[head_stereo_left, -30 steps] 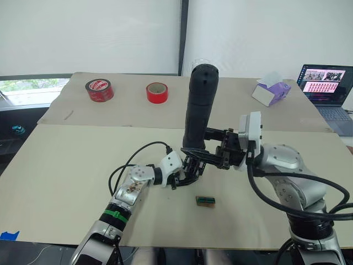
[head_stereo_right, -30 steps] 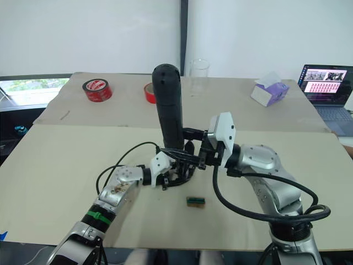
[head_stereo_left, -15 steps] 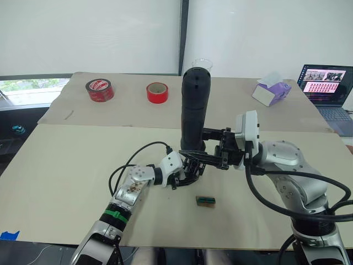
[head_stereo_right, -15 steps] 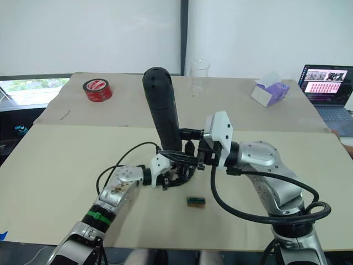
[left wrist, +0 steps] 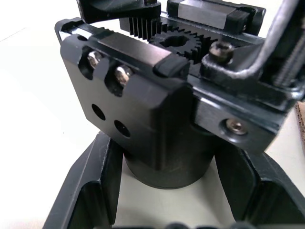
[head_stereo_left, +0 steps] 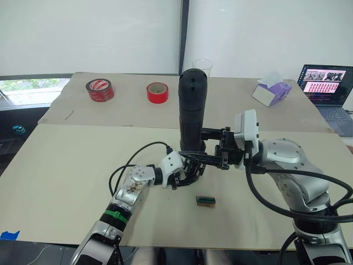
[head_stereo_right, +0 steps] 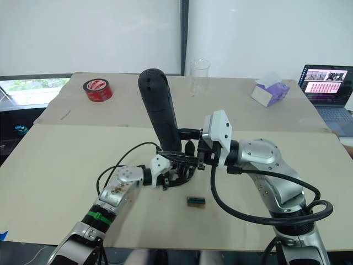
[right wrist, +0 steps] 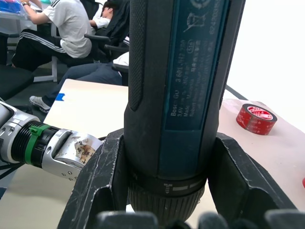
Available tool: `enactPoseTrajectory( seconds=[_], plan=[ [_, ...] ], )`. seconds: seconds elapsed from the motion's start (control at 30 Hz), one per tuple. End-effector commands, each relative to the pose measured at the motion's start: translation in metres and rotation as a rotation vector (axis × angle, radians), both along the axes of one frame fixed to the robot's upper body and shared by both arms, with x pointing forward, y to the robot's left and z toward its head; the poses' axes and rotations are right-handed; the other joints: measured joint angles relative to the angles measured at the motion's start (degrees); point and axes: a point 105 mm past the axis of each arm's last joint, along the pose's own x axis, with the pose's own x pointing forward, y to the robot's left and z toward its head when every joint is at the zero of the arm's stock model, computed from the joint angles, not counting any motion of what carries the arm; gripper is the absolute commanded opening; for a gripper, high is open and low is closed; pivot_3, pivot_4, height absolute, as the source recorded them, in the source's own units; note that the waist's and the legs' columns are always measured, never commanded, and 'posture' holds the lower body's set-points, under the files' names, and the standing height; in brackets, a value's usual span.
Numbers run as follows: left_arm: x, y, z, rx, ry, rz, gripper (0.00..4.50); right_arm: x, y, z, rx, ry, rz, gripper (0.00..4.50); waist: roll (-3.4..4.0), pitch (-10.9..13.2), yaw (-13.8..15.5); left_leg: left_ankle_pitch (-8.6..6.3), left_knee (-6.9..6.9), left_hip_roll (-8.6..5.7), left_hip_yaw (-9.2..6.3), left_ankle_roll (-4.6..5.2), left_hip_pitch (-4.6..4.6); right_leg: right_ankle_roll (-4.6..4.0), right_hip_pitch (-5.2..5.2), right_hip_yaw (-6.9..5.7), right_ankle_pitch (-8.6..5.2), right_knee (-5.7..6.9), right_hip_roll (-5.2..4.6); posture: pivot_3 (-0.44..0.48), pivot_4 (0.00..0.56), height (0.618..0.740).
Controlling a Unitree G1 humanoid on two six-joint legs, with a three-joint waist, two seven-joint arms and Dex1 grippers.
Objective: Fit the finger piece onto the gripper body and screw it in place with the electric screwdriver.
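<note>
Near the middle of the beige table (head_stereo_left: 66, 182), the small chunky black gripper body (left wrist: 157, 119) with exposed gear teeth is clamped between the two black fingers of the left gripper (head_stereo_left: 185, 175) and held just above the tabletop. The thick black cylindrical electric screwdriver (head_stereo_left: 192, 110) is gripped low on its barrel by the right gripper (head_stereo_left: 212, 154), fingers closed on either side of the collar. The long axis of the screwdriver is close to vertical, rounded end up and leaning slightly toward the far edge, tip pointing down into the gripper body. Two screw heads are seen seated in the side plate, with two empty holes below them. Whether the finger piece is fitted cannot be told. Fastening is judged to be under way, not finished. A small green-brown rectangular block (head_stereo_left: 205, 201) lies near, untouched
</note>
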Motion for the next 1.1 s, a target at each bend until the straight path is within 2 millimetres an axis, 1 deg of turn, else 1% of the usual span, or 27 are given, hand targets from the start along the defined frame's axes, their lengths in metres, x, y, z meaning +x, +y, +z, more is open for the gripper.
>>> enactPoseTrajectory(
  seconds=[0.03, 0.2, 0.37, 0.5, 0.7, 1.1],
  plan=[
    [-0.011, 0.003, -0.028, 0.059, 0.101, -0.006, 2.29, -0.007, 0.001, 0.015, 0.014, -0.061, 0.022, 1.93, 0.00, 0.00, 0.00, 0.00, 0.00, 0.00, 0.00, 0.00, 0.00, 0.00, 0.00, 0.00, 0.00, 0.00, 0.00, 0.000, 0.150, 0.740],
    [-0.011, 0.003, -0.028, 0.060, 0.101, -0.006, 2.29, -0.007, 0.002, 0.018, 0.033, -0.059, 0.029, 1.93, 0.00, 0.00, 0.00, 0.00, 0.00, 0.00, 0.00, 0.00, 0.00, 0.00, 0.00, 0.00, 0.00, 0.00, 0.00, 0.000, 0.150, 0.740],
    [-0.011, 0.003, -0.028, 0.060, 0.101, -0.005, 2.29, -0.005, -0.001, 0.030, 0.091, -0.047, 0.017, 1.93, 0.00, 0.00, -0.01, 0.00, 0.00, 0.00, 0.00, 0.00, 0.00, 0.00, -0.01, 0.00, 0.00, 0.00, -0.02, 0.000, 0.150, 0.740],
    [-0.011, 0.003, -0.028, 0.060, 0.102, -0.004, 2.29, -0.003, -0.004, 0.034, 0.106, -0.032, 0.012, 1.93, 0.00, 0.00, 0.00, 0.00, -0.01, 0.00, 0.00, 0.00, 0.00, 0.00, -0.01, -0.04, 0.00, 0.00, -0.30, 0.000, 0.150, 0.740],
    [-0.012, 0.003, -0.028, 0.058, 0.103, -0.004, 2.29, -0.004, -0.003, 0.032, 0.106, -0.016, 0.012, 1.93, 0.00, 0.00, -0.01, 0.00, -0.04, -0.01, -0.01, 0.00, -0.01, 0.00, -0.01, -0.07, 0.00, -0.01, -0.33, 0.000, 0.150, 0.740],
    [-0.011, 0.003, -0.028, 0.063, 0.103, -0.006, 2.29, 0.000, -0.002, 0.020, 0.093, 0.034, -0.015, 1.93, 0.00, 0.00, -0.01, 0.00, -0.04, -0.02, -0.01, 0.00, -0.01, 0.00, -0.01, -0.07, 0.00, -0.01, -0.33, 0.000, 0.150, 0.740]
  ],
)
